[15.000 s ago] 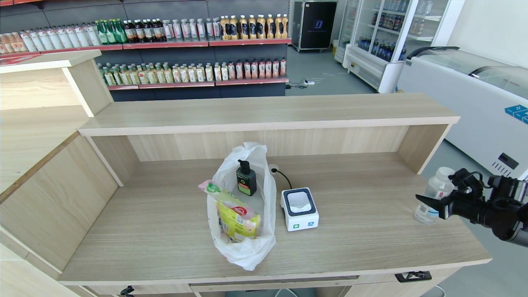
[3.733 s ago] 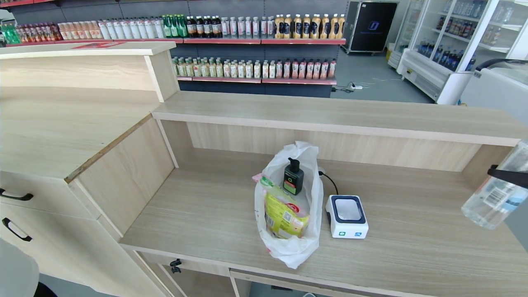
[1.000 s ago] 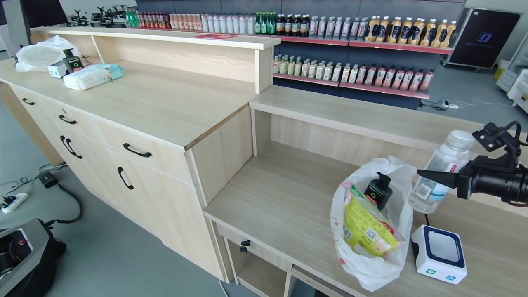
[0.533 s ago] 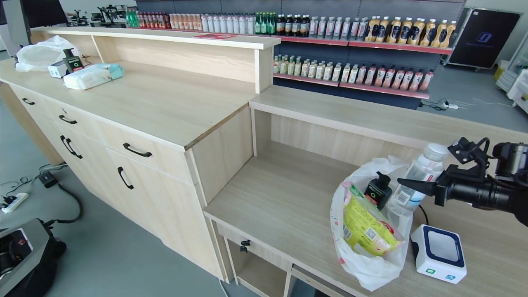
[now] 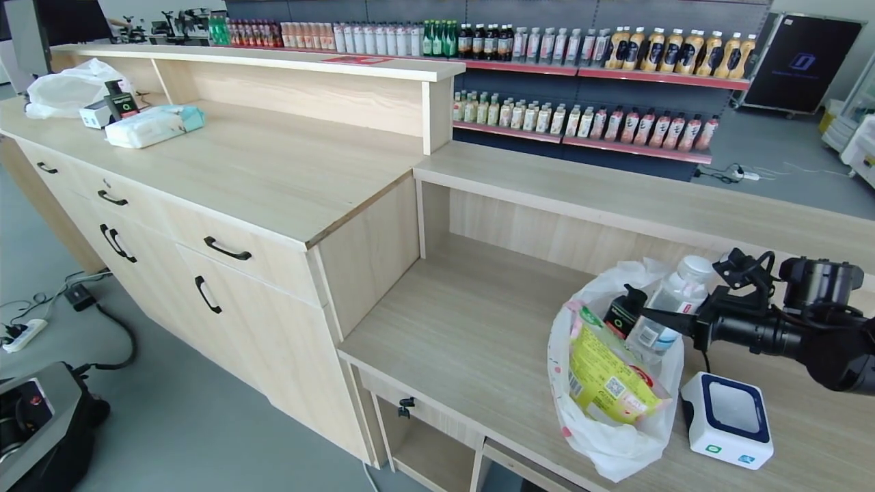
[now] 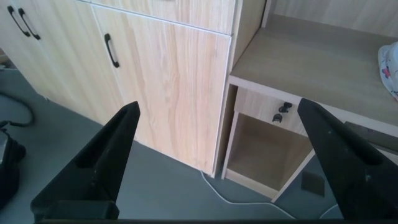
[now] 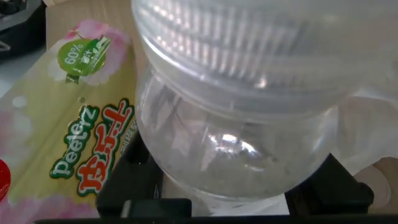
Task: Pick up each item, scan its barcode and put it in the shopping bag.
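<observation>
Right gripper [image 5: 660, 316] is clamped on the clear water bottle [image 5: 668, 306], gripped at its mid-body from the side. The bottle is made of transparent ribbed plastic, closed with a white cap and fitted with a label carrying a barcode. It is held tilted, cap uppermost and leaning toward the tabletop's back edge. Its base is located inside the mouth of the white shopping bag [image 5: 615, 454].

In the right wrist view, the bottle [image 7: 236, 124] is seen beside the yellow snack packet [image 7: 74, 149].

The bag is positioned near the front edge of the tabletop [image 5: 478, 328]. The front of the bag is occupied by the snack packet [image 5: 608, 383], which is propped upright. A black pump bottle [image 5: 621, 314] is located at the back of the bag, just beside the water bottle. The bottle's base is thus bounded by the pump bottle, the packet and the bag wall on the scanner side.

A white barcode scanner [image 5: 728, 420] with a dark-framed window is set just beside the bag, also near the front edge.

Left gripper [image 6: 217, 107] is held with its fingers spread wide apart, over the grey floor in front of the cabinet doors [image 6: 168, 81].
</observation>
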